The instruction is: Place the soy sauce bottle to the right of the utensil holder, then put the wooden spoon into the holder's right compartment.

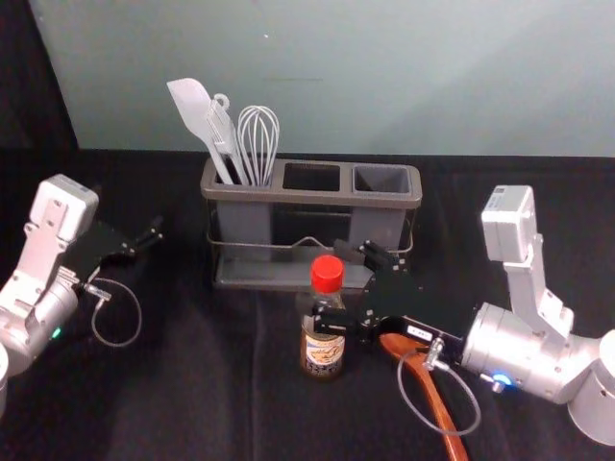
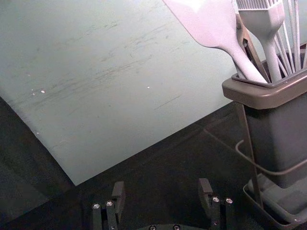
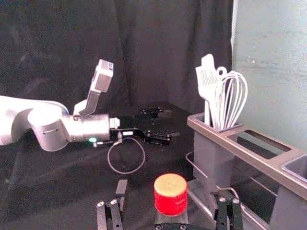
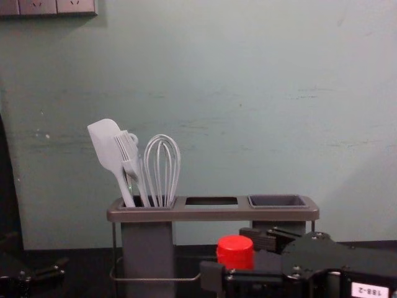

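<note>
Head view, right gripper [image 1: 332, 286]: wide open around the bottle [image 1: 322, 353], grasping nothing
Left gripper [image 1: 144, 238]: holder's [image 1: 288, 195] left, spread wide, empty

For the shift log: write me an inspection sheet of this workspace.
Surface: black cloth, lightly creased.
Job's things: soy sauce bottle upright before the holder; wooden spoon lying to the bottle's right; right compartment empty.
Clutter: nothing seen loose; spatula, brush and whisk stand in the left compartment.
Grippers: left gripper open, left of the holder; right gripper open, its fingers either side of the bottle.
Cables: looped left cable; looped right cable crosses the spoon in the head view.
Surroundings: pale wall, socket panel, dark curtain.
</note>
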Robot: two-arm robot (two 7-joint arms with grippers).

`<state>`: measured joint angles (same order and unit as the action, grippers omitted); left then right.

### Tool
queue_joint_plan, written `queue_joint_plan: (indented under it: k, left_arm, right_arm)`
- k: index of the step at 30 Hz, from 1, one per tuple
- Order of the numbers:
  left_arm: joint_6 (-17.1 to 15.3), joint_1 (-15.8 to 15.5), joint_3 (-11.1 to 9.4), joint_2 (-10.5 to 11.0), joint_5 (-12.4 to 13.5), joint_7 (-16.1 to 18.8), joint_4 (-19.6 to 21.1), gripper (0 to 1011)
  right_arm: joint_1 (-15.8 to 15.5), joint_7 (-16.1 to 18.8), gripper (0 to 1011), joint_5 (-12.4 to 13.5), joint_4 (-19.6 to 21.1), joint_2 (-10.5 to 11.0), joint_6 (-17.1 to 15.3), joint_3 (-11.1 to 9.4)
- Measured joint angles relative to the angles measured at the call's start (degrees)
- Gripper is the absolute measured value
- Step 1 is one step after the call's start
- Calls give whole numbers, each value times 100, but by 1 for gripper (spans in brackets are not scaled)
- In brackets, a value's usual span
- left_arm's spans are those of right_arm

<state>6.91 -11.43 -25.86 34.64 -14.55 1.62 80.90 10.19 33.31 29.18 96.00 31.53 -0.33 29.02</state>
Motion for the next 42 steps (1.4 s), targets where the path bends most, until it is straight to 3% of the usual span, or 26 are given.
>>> queue_joint_plan:
  k: [8,21,31,38,42]
  left_arm:
    - [0,0,0,0,0,0,0,1005]
    - [0,0,0,0,0,0,0,1005]
    - [0,0,0,0,0,0,0,1005]
    - [0,0,0,0,0,0,0,1005]
    - [0,0,0,0,0,0,0,1005]
  right_arm:
    - [149,-46,1002,-68,-144,-157,-72,102]
    - [135,-62,982,-64,-128,-140,-68,91]
    - [128,-64,751,-58,-120,-135,-62,86]
    - [125,-64,478,-55,-117,-131,-57,82]
    - [124,-64,384,-54,-115,-130,-56,82]
